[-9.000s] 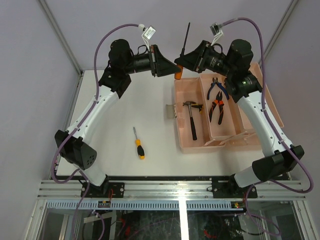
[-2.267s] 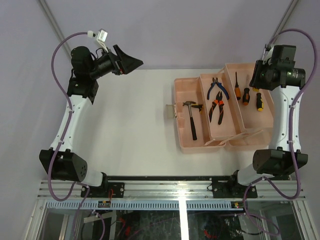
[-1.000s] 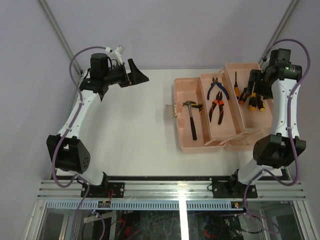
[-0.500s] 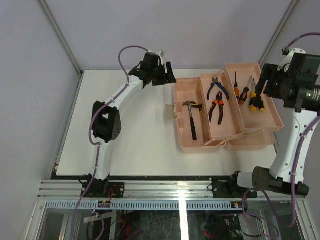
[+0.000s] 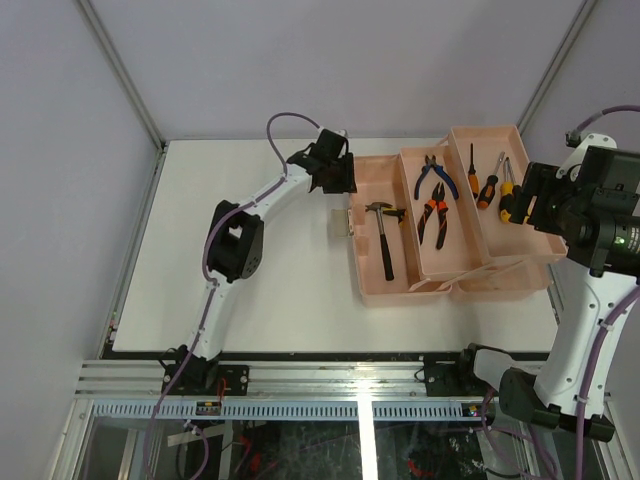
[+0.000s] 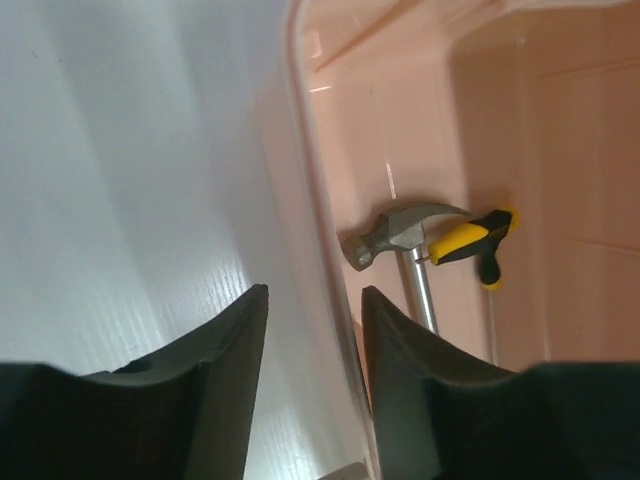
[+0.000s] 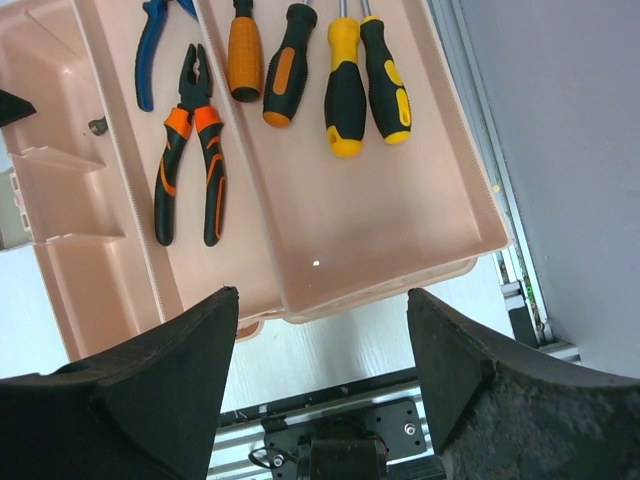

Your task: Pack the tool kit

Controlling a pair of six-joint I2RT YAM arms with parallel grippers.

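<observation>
The salmon-pink toolbox [image 5: 365, 290] lies open at the right of the table. A hammer [image 5: 382, 238] lies in its left compartment, pliers [image 5: 432, 205] in the middle tray, and several screwdrivers [image 5: 492, 185] in the right tray. My left gripper [image 5: 338, 185] is low at the box's far left corner. In the left wrist view its fingers [image 6: 232, 370] straddle the box's left wall [image 6: 310, 200], part-way closed, with white table showing on the outer side. The hammer [image 6: 400, 232] lies just inside. My right gripper [image 7: 322, 292] hangs open and empty high over the near right corner, with the screwdrivers [image 7: 344, 90] and pliers [image 7: 188, 175] below it.
A grey latch [image 5: 341, 222] sticks out from the box's left side. The white table [image 5: 260, 270] stretches left of the box. The aluminium rail [image 5: 350, 375] with the arm bases runs along the near edge. The right tray's edge [image 7: 500, 235] overhangs near the table's right edge.
My left arm has swung from the far left across to the toolbox's left wall, and its jaws have narrowed around it. My right arm has risen and drawn back from the screwdrivers.
</observation>
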